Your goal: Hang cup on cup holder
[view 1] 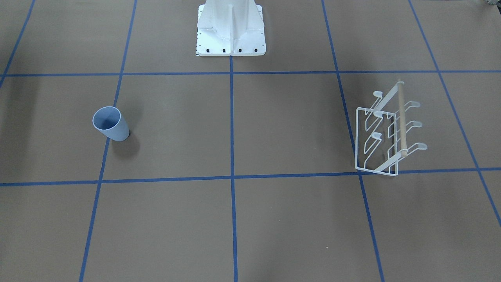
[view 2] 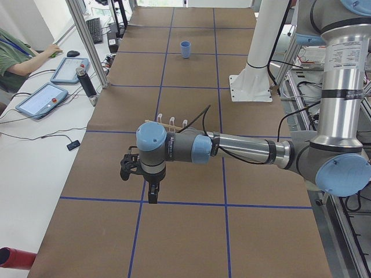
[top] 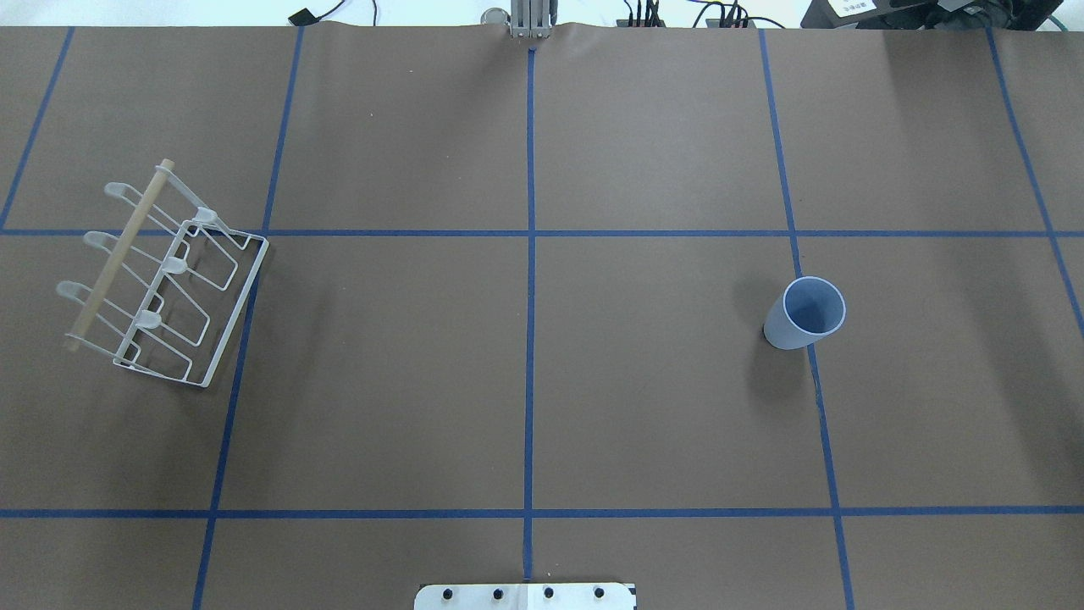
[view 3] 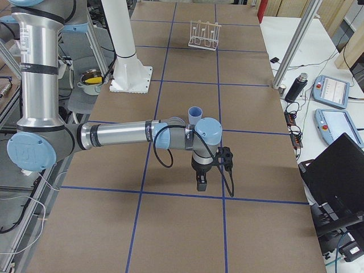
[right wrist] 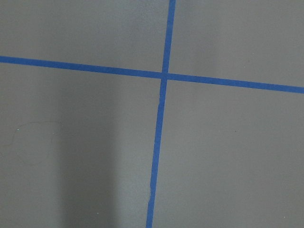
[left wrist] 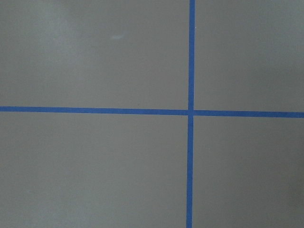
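Note:
The light blue cup [view 1: 111, 124] stands upright on the brown table, on the robot's right side [top: 804, 313]. The white wire cup holder [view 1: 385, 129] with its wooden dowel stands on the robot's left side [top: 161, 280], with nothing on its prongs. Neither gripper shows in the overhead, front or wrist views. The left gripper [view 2: 152, 196] hangs above the table, nearer the left-side camera than the holder [view 2: 171, 123]. The right gripper [view 3: 201, 183] hangs nearer the right-side camera than the cup [view 3: 195, 114]. I cannot tell whether either is open or shut.
The white robot base [view 1: 231, 31] stands at the table's middle edge. Blue tape lines grid the brown table [top: 525, 381]. A seated operator [view 2: 17, 58], tablets [view 2: 43, 98] and a laptop [view 3: 341, 165] are on side benches beyond the far edge.

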You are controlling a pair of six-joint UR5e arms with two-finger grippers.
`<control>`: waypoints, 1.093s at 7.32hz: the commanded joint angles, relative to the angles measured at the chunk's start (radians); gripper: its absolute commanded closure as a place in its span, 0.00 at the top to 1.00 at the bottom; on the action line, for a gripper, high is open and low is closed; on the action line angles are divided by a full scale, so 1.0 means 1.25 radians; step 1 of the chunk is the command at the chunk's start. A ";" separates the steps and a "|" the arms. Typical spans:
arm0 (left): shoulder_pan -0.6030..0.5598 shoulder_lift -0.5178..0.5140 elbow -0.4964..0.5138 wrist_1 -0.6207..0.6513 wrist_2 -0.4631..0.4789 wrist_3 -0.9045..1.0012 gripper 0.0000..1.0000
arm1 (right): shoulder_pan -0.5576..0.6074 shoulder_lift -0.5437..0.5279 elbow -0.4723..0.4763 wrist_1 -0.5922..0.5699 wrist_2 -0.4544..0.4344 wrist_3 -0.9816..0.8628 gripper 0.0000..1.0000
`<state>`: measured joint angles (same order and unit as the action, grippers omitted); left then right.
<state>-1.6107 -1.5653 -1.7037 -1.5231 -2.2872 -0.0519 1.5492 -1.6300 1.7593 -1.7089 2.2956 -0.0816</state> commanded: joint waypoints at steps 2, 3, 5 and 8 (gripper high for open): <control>0.000 0.000 0.000 0.000 -0.001 0.001 0.98 | 0.001 -0.003 0.003 0.000 -0.001 -0.001 1.00; 0.000 0.000 -0.003 0.000 -0.001 0.001 0.98 | 0.001 -0.003 0.003 0.000 -0.001 -0.002 1.00; 0.000 -0.001 -0.008 0.001 0.000 0.001 0.98 | 0.000 -0.003 0.007 0.001 -0.002 -0.002 1.00; 0.011 -0.006 -0.040 -0.001 -0.001 0.001 0.98 | -0.004 0.018 0.040 0.028 -0.022 -0.001 1.00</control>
<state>-1.6065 -1.5697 -1.7324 -1.5244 -2.2885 -0.0506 1.5479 -1.6218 1.7855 -1.6921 2.2859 -0.0841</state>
